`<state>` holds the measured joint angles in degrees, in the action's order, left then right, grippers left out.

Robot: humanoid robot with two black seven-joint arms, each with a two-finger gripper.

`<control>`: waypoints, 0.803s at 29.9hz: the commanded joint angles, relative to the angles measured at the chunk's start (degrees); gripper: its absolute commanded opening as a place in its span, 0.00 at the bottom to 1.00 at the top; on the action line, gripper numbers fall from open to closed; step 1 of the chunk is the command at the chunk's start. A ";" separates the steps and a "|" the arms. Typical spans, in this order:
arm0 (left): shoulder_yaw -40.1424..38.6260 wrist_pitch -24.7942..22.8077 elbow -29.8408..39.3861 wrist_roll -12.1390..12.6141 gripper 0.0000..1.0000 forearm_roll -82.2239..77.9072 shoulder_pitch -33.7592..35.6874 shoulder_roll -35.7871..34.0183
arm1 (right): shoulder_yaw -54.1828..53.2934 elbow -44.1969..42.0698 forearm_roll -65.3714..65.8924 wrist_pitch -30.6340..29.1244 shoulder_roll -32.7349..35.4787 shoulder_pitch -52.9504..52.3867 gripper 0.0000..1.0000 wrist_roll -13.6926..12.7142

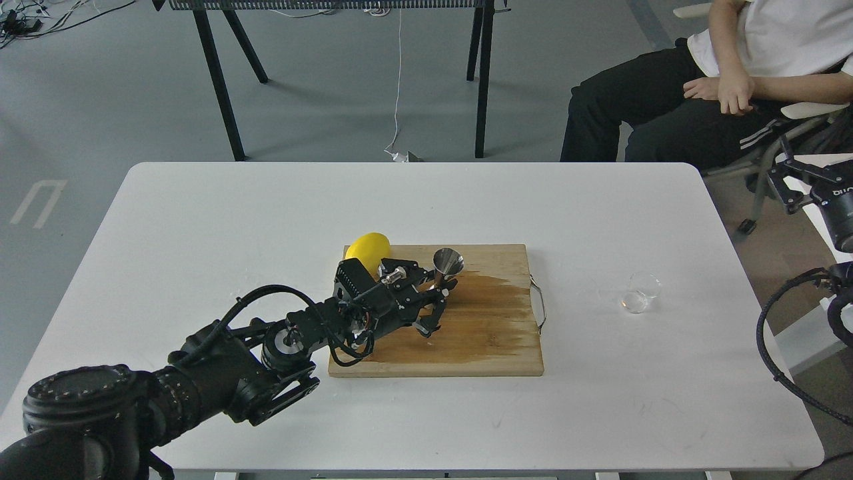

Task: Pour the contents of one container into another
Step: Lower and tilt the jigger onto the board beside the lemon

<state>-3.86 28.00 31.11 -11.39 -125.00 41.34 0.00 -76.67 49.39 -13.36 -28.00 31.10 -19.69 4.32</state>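
Observation:
The shiny steel jigger point(448, 261) stands upright over the wooden cutting board point(493, 347), its wide cone showing and its lower half hidden by my fingers. My left gripper point(444, 287) is shut on the jigger around its waist, reaching in from the lower left. The small clear glass cup point(640, 293) stands alone on the white table to the right of the board, well apart from the gripper. My right gripper point(796, 181) sits at the far right edge beyond the table; its fingers cannot be told apart.
A yellow lemon point(368, 247) lies at the board's back left corner, just behind my left wrist. A dark wet patch point(496, 300) spreads over the board's right half, near its metal handle point(540, 303). A seated person point(700, 87) is behind the table's right corner.

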 commanded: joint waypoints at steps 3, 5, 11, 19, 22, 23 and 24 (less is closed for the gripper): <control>-0.01 0.00 0.01 0.50 0.28 0.00 -0.03 0.00 | 0.03 0.00 0.00 0.00 0.01 0.00 1.00 -0.02; 0.08 0.00 0.01 0.41 0.29 0.00 -0.03 0.00 | 0.03 0.00 0.00 0.00 0.01 0.00 1.00 -0.02; 0.08 0.00 0.27 0.32 0.32 0.00 -0.03 0.00 | 0.03 -0.09 0.00 0.00 0.01 0.00 1.00 -0.02; 0.08 0.00 0.36 0.32 0.60 0.00 -0.03 0.00 | 0.03 -0.09 0.00 0.00 0.01 0.09 1.00 -0.02; 0.08 0.00 0.36 0.23 0.61 0.00 0.06 0.00 | 0.03 -0.09 0.00 0.00 0.01 0.09 1.00 -0.02; 0.17 0.00 0.36 0.23 0.62 0.00 0.06 0.00 | 0.03 -0.09 0.00 0.00 0.01 0.09 1.00 -0.02; 0.17 0.00 0.36 0.06 0.64 0.00 0.06 0.00 | 0.03 -0.09 0.00 0.00 0.01 0.09 1.00 -0.02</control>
<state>-3.78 28.00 31.47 -11.06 -125.00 41.34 0.00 -76.64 49.31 -13.36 -28.00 31.11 -19.60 4.30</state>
